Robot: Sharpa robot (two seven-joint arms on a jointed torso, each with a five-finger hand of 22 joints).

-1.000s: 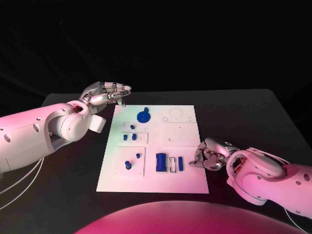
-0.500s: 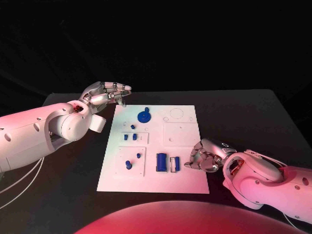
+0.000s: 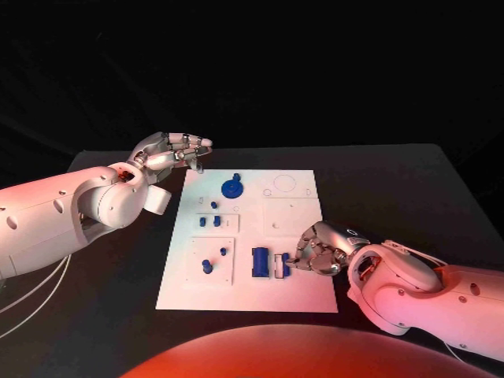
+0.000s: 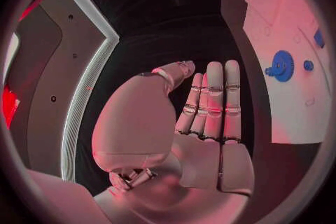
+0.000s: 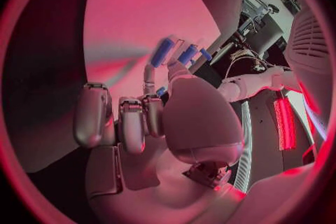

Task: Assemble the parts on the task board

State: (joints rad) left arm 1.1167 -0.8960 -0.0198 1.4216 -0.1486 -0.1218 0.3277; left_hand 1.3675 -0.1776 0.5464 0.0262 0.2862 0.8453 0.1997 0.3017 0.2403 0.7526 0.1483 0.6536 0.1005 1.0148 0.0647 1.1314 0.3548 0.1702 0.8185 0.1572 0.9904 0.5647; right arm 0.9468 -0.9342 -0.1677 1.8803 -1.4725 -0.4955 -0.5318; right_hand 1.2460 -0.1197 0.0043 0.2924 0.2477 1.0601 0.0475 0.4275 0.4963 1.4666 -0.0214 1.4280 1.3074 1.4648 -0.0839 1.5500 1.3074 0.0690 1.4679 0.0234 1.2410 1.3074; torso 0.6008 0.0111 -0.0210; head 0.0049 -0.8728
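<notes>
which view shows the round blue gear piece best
The left wrist view: the round blue gear lies whole at the far end of the task board, its teeth visible. The head view shows it smaller; in the right wrist view I cannot pick it out.

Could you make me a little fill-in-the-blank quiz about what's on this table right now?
1. The blue parts lie on a ____ task board.
2. The right hand reaches over the board's ____ edge.
3. The left hand holds ____.
4. The gear-like round part is coloured ____.

Missing words: white; right; nothing; blue
</notes>
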